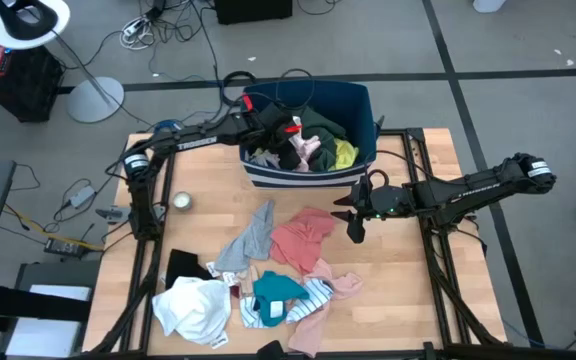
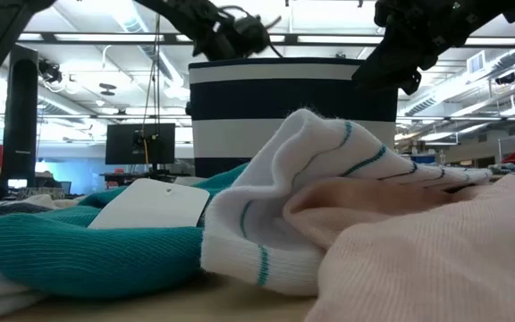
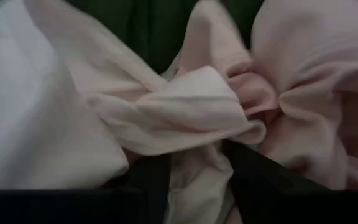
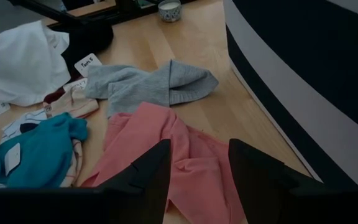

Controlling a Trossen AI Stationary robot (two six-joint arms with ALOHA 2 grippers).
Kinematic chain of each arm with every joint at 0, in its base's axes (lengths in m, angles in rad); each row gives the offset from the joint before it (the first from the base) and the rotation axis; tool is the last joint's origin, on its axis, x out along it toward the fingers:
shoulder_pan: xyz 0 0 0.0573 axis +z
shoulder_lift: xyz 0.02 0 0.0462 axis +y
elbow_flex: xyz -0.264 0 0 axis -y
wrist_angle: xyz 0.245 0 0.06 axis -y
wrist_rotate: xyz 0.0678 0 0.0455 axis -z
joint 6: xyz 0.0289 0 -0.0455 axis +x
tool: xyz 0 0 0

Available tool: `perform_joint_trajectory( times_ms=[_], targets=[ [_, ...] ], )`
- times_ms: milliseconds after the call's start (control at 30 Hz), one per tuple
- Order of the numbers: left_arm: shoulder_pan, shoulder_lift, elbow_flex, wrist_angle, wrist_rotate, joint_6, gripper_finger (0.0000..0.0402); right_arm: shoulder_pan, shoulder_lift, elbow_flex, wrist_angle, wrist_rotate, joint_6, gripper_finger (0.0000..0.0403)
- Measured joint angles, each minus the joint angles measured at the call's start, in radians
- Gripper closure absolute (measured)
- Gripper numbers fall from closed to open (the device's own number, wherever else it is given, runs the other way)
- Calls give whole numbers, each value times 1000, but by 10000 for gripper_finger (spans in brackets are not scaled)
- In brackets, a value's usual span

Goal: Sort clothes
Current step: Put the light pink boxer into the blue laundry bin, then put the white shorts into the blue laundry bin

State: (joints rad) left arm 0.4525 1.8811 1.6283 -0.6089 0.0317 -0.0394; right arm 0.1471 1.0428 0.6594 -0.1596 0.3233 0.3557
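Nearest me, the unsorted clothes lay in a heap on the bench (image 1: 198, 170): a white garment (image 1: 190, 305) at the near left, a teal one (image 1: 276, 291) on a striped piece (image 1: 313, 297), then a grey garment (image 4: 151, 84) and a salmon-pink one (image 4: 179, 155) farther in. In the low view the teal (image 2: 70, 250) and striped (image 2: 329, 170) fabrics filled the foreground and hid most of the bench behind them.

My right gripper (image 1: 356, 226) hung well above the bench by the salmon-pink garment's right edge, fingers (image 4: 145, 177) spread apart and holding nothing.

Farther off, the dark blue bin (image 1: 363, 110) stood at the far middle, with green (image 1: 320, 126), yellow (image 1: 344, 153) and pale pink (image 1: 310, 148) clothes inside. My left gripper (image 1: 290, 133) was down in the bin; its fingers (image 3: 148, 180) stood apart on either side of a pale pink garment (image 3: 191, 112), touching the cloth. They were opening to let it go. The fabric filled that wrist view, blurred.
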Motion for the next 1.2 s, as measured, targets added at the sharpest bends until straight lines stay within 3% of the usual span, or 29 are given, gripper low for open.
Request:
perform_joint_trajectory(
  times_ms=[200,400,867,1200],
  targets=[
    [4,44,0,4,0,-44,238,0,0,0,0,0,0,238],
    [5,8,-2,-6,-1,-30,238,0,0,0,-1,0,0,238],
    [-64,-347,-2,-51,-22,-15,238,0,0,0,-29,0,0,238],
    [-298,-552,-34,-318,-158,-106,239,0,0,0,-30,0,0,238]
  ],
)
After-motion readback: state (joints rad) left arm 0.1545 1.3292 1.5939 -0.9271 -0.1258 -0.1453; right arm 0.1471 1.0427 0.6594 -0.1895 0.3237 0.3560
